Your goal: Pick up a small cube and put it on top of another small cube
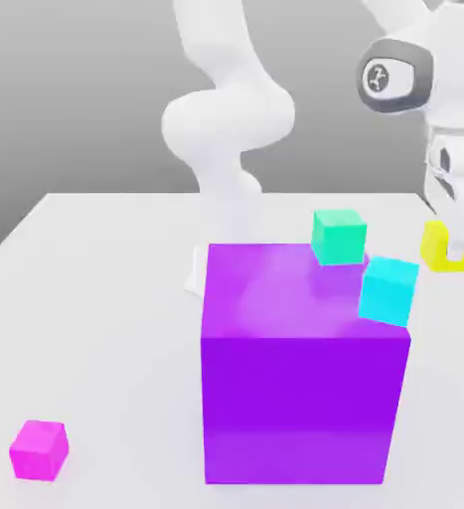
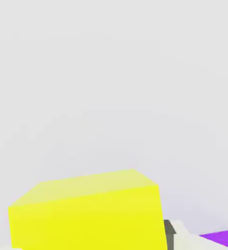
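1. Yellow small cube [image 1: 444, 251] sits in our gripper [image 1: 452, 239], fingers clamped on it, up at the exterior view's right, off the table [image 1: 86, 298].
2. We see the purple cube [image 1: 300, 398] in the middle, the green cube at its far right corner and cyan cube at its right edge near the front.
3. We see the magenta cube [image 1: 39, 449] near left.

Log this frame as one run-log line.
phase: carry | gripper: shut on yellow cube, lifted off table | magenta cube: on table, untouched | stack: not yet
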